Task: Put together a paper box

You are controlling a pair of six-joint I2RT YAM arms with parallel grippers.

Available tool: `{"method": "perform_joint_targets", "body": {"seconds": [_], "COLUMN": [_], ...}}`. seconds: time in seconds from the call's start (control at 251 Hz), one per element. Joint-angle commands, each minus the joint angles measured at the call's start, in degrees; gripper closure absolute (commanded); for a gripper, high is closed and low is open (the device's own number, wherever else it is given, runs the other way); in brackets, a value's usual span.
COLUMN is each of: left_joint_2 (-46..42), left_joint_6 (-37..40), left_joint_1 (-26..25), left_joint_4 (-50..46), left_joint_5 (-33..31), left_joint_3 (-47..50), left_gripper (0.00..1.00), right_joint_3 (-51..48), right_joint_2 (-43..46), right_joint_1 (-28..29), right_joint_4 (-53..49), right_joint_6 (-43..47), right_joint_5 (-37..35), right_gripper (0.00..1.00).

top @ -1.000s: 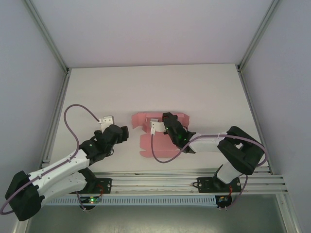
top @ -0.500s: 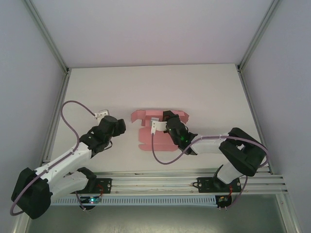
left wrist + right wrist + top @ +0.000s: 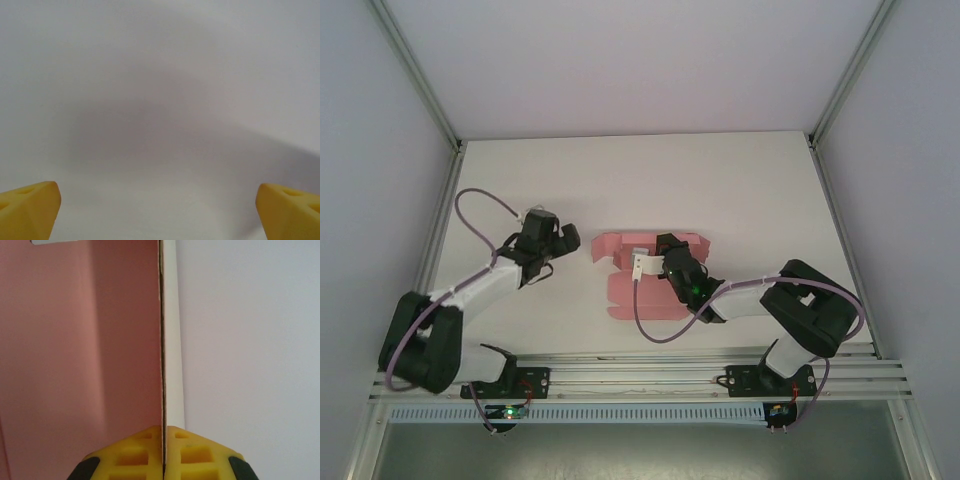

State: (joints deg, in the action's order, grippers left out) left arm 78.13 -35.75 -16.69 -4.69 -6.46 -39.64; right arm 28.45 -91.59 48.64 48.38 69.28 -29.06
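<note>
The pink paper box (image 3: 632, 291) lies as a die-cut sheet near the middle of the white table. My right gripper (image 3: 654, 259) sits over the sheet's far part, shut on a raised flap. In the right wrist view the yellow fingertips (image 3: 134, 452) press together on the thin edge of that flap (image 3: 80, 340), which is pink on the left face and white on the right face. My left gripper (image 3: 563, 243) hovers just left of the sheet, apart from it. Its yellow fingertips (image 3: 29, 210) stand wide open over bare table with nothing between them.
The white table (image 3: 720, 190) is bounded by grey walls and aluminium posts at both sides. A metal rail (image 3: 720, 365) carrying the arm bases runs along the near edge. Purple cables (image 3: 470, 205) loop from each arm, the right one hanging over the sheet's near part.
The left arm has stretched away from its base, carrying its open gripper farther from the near edge, beside the sheet's far-left corner. The right gripper keeps its grip on the flap, barely moving.
</note>
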Motion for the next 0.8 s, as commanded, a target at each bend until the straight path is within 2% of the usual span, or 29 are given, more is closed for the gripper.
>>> {"method": "perform_joint_targets", "body": {"seconds": [0.0, 0.148, 0.212, 0.794], "left_joint_2": [6.35, 12.4, 12.83, 6.83], "left_joint_6": [2.97, 8.23, 9.47, 12.65], "left_joint_1": [0.72, 0.56, 0.19, -5.17], "left_joint_4": [2.66, 7.51, 8.76, 13.19], "left_joint_5": [5.86, 19.5, 21.97, 22.43], "left_joint_3": [-6.34, -8.84, -8.47, -0.14], "left_gripper": [0.0, 0.0, 0.0, 0.0], "right_joint_3": [-0.61, -0.28, -0.23, 0.57], "right_joint_2": [-0.11, 1.86, 1.87, 0.96], "right_joint_1": [1.11, 1.13, 1.14, 1.13], "right_joint_4": [2.16, -1.01, -0.83, -1.18], "right_joint_6": [-0.33, -1.92, -1.58, -2.2], "right_joint_5": [-0.32, 0.44, 0.15, -1.79], "right_gripper": [0.99, 0.99, 0.99, 0.99]}}
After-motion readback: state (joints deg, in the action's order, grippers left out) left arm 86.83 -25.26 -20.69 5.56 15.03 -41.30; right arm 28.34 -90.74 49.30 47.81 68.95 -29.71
